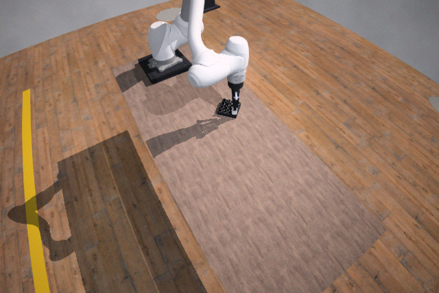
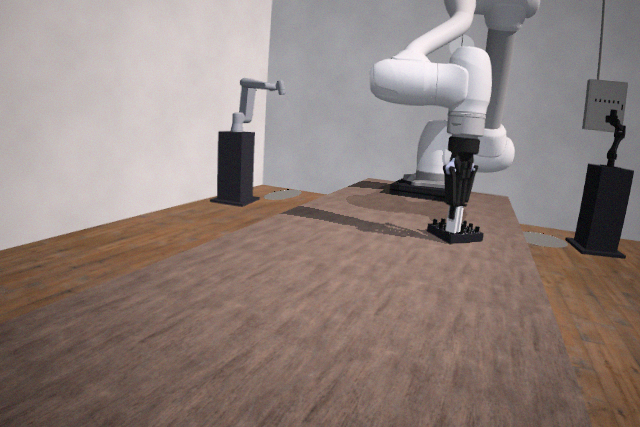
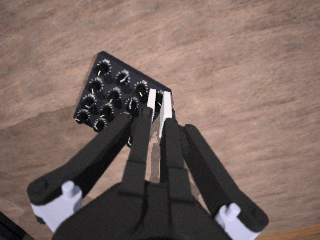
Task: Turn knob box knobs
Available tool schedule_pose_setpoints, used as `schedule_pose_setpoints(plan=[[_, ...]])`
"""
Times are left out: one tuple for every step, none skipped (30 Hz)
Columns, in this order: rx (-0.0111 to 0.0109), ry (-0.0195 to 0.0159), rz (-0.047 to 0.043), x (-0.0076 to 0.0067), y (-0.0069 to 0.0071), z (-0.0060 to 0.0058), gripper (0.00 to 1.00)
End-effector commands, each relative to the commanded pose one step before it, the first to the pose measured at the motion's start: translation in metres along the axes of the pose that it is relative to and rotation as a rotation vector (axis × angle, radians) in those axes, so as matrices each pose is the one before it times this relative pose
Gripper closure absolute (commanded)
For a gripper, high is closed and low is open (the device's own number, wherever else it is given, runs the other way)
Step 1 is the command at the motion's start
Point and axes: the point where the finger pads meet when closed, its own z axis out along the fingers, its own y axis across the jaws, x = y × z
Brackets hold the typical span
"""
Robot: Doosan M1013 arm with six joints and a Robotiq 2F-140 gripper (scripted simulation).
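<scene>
The black knob box (image 1: 226,115) (image 2: 467,238) (image 3: 115,64) stands flat on the table, turned at an angle in the wrist view. White marks ring its knobs. My gripper (image 1: 234,112) (image 2: 454,228) (image 3: 158,99) points down at the box corner, at the right in the wrist view. Its pale fingertips stand close together, one on each side of the dark corner knob (image 3: 159,102), and look shut on it. The fingers hide most of that knob, its line and nearby knobs. The printed names and the socket cannot be made out.
Neighbouring knobs stand close beside the fingertips, such as a knob (image 3: 141,88) at their left in the wrist view. The arm's black base plate (image 1: 153,76) (image 2: 413,188) is behind the box. Two dark pedestals (image 2: 235,166) (image 2: 603,205) stand off the table.
</scene>
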Motion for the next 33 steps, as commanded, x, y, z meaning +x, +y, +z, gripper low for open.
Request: schedule_pose_setpoints(plan=[[-0.00002,0.00010,-0.00211,-0.00001,-0.00001,-0.00010,0.95],[0.00000,0.00000,-0.00201,0.00000,0.00000,0.00000,0.95],[0.00000,0.00000,-0.00290,0.00000,0.00000,0.00000,0.95],[0.00000,0.00000,-0.00390,0.00000,0.00000,0.00000,0.95],[0.00000,0.00000,-0.00500,0.00000,0.00000,0.00000,0.95],[0.00000,0.00000,-0.00618,0.00000,0.00000,0.00000,0.95],[0.00000,0.00000,-0.00743,0.00000,0.00000,0.00000,0.95],[0.00000,0.00000,-0.00872,0.00000,0.00000,0.00000,0.95],[0.00000,0.00000,-0.01005,0.00000,0.00000,0.00000,0.95],[0.00000,0.00000,-0.01140,0.00000,0.00000,0.00000,0.95],[0.00000,0.00000,-0.01275,0.00000,0.00000,0.00000,0.95],[0.00000,0.00000,-0.01410,0.00000,0.00000,0.00000,0.95],[0.00000,0.00000,0.00000,0.00000,0.00000,0.00000,0.95],[0.00000,0.00000,0.00000,0.00000,0.00000,0.00000,0.95],[0.00000,0.00000,-0.01543,0.00000,0.00000,0.00000,0.95],[0.00000,0.00000,-0.01672,0.00000,0.00000,0.00000,0.95],[0.00000,0.00000,-0.01797,0.00000,0.00000,0.00000,0.95],[0.00000,0.00000,-0.01917,0.00000,0.00000,0.00000,0.95],[0.00000,0.00000,-0.02031,0.00000,0.00000,0.00000,0.95],[0.00000,0.00000,-0.02138,0.00000,0.00000,0.00000,0.95],[0.00000,0.00000,-0.02237,0.00000,0.00000,0.00000,0.95],[0.00000,0.00000,-0.02327,0.00000,0.00000,0.00000,0.95],[0.00000,0.00000,-0.02409,0.00000,0.00000,0.00000,0.95],[0.00000,0.00000,-0.02480,0.00000,0.00000,0.00000,0.95],[0.00000,0.00000,-0.02541,0.00000,0.00000,0.00000,0.95],[0.00000,0.00000,-0.02592,0.00000,0.00000,0.00000,0.95],[0.00000,0.00000,-0.02632,0.00000,0.00000,0.00000,0.95],[0.00000,0.00000,-0.02661,0.00000,0.00000,0.00000,0.95],[0.00000,0.00000,-0.02678,0.00000,0.00000,0.00000,0.95],[0.00000,0.00000,0.00000,0.00000,0.00000,0.00000,0.95],[0.00000,0.00000,0.00000,0.00000,0.00000,0.00000,0.95],[0.00000,0.00000,-0.02684,0.00000,0.00000,0.00000,0.95],[0.00000,0.00000,-0.02678,0.00000,0.00000,0.00000,0.95]])
